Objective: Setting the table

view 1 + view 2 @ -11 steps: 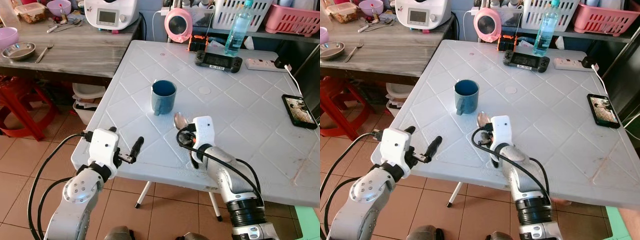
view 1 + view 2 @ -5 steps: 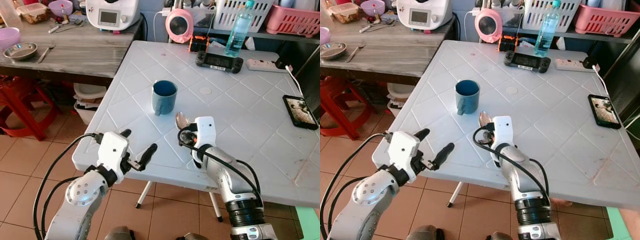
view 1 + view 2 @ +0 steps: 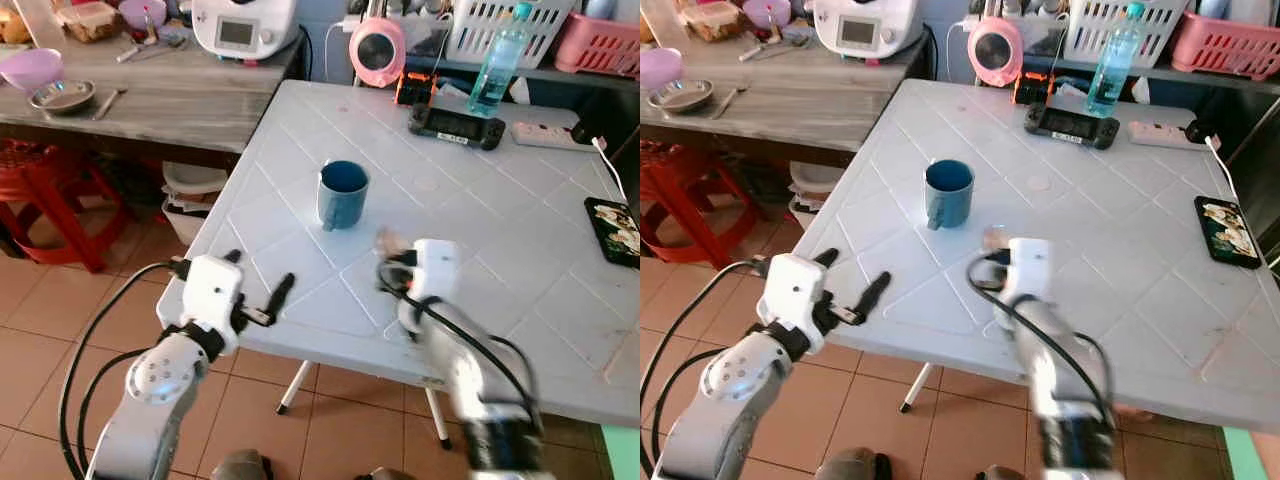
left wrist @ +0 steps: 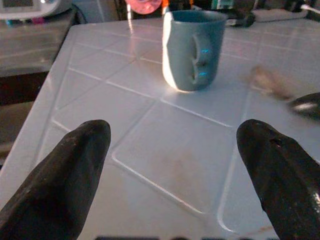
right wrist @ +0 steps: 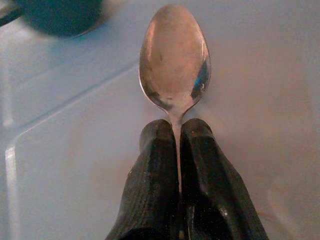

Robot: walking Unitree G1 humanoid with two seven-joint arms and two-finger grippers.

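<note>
Right wrist view: right gripper clamps a spoon above the table; left gripper gapes empty. Mug placed (spoon pending).

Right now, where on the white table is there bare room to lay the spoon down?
The right claw holds the spoon in front and to the right of the blue mug. The white table is bare between mug and near edge, and across its middle toward the phone. The far edge is crowded: game controller, water bottle, power strip.
</note>
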